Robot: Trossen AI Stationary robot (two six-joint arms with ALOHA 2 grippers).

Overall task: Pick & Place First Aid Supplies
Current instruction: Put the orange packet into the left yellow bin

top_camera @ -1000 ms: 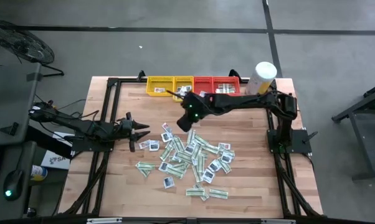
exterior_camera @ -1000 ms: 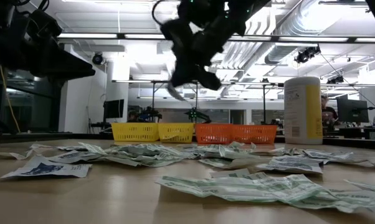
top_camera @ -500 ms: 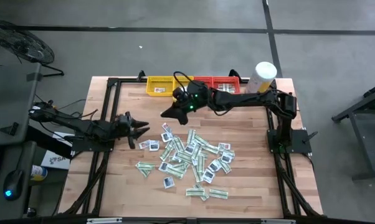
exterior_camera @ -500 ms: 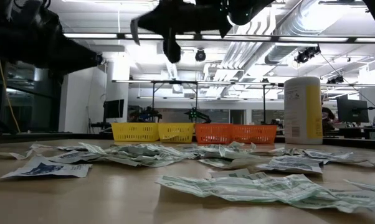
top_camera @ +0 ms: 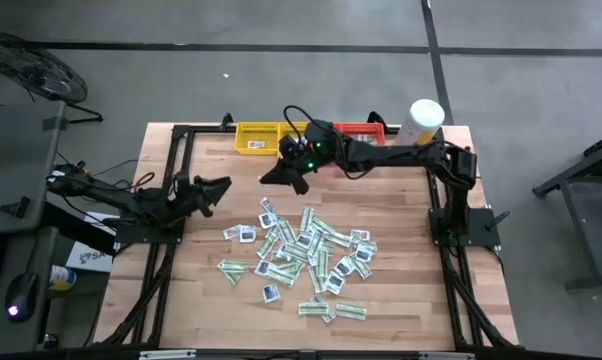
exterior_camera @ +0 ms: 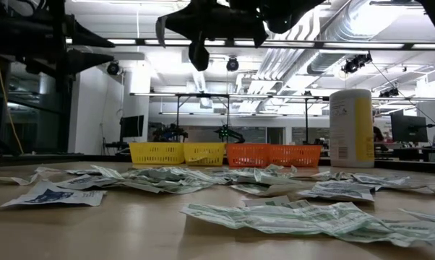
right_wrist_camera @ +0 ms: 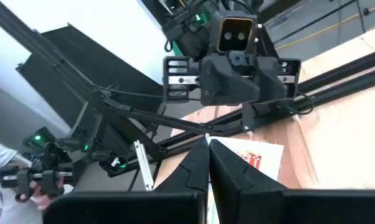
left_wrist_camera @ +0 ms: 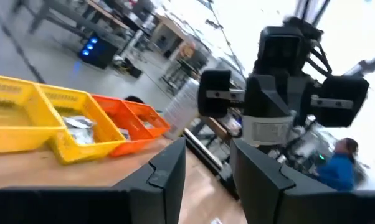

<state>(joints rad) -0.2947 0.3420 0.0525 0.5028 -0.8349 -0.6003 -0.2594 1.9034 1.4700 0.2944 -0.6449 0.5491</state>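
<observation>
On the wooden table (top_camera: 381, 310) packets (top_camera: 306, 250) lie scattered; left jaws parted, empty; right jaws closed.

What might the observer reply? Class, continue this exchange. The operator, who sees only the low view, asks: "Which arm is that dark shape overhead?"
Observer: The right arm. The right tool hangs over bare table between the yellow tray and the packets.
Operator: Is that tool open?
Observer: No. Its wrist view shows the fingers shut together.
Operator: Where is the other tool?
Observer: The left tool is open, left of the packets, pointing toward the trays.
</observation>
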